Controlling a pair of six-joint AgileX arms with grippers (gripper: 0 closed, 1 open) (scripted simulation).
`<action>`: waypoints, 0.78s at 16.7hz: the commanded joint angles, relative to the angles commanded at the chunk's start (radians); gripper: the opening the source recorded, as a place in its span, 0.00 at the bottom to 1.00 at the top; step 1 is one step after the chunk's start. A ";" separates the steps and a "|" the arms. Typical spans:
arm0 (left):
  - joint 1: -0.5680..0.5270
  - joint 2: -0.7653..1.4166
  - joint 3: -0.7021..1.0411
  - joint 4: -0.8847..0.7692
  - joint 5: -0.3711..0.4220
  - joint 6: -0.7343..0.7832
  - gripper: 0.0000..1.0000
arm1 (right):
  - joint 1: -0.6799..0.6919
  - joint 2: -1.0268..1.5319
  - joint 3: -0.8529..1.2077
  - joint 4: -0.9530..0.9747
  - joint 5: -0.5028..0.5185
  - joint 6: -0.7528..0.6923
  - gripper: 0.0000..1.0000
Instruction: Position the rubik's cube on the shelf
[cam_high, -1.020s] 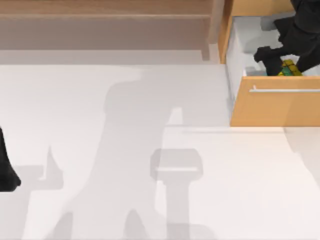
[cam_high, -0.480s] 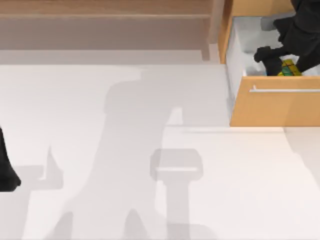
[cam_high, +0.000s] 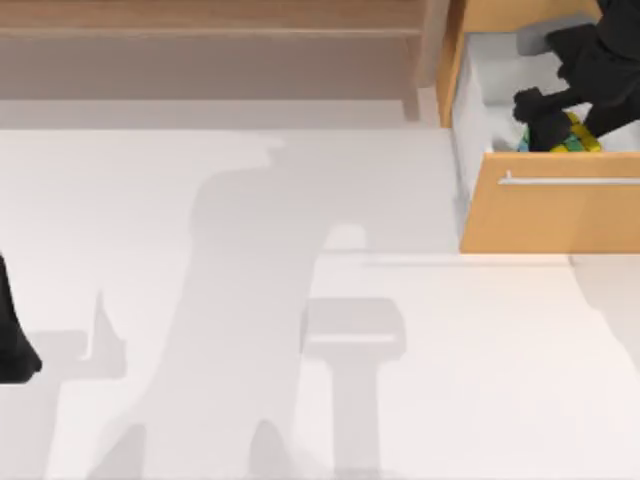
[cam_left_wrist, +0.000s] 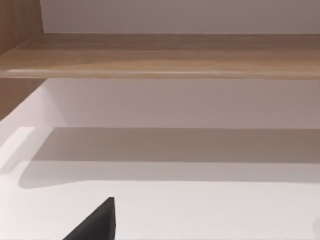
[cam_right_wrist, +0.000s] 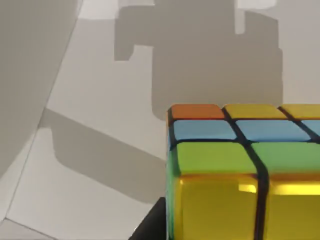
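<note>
My right gripper (cam_high: 556, 120) reaches into the open drawer (cam_high: 548, 212) at the tabletop's far right corner, its fingers closed around the rubik's cube (cam_high: 572, 136), while my left arm (cam_high: 14, 340) sits parked at the left edge, facing the shelf (cam_high: 210, 18).

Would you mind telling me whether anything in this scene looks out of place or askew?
Nothing looks damaged or spilled. The rubik's cube sits inside the open drawer at the table's right, not on the shelf, with the right pincer reaching down at it. The left arm is parked at the left edge.
</note>
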 joint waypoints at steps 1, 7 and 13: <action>0.000 0.000 0.000 0.000 0.000 0.000 1.00 | 0.000 0.003 0.012 -0.007 -0.003 -0.004 0.00; 0.000 0.000 0.000 0.000 0.000 0.000 1.00 | 0.008 0.049 0.122 -0.101 0.039 0.077 0.00; 0.000 0.000 0.000 0.000 0.000 0.000 1.00 | 0.008 0.075 0.188 -0.135 0.093 0.137 0.00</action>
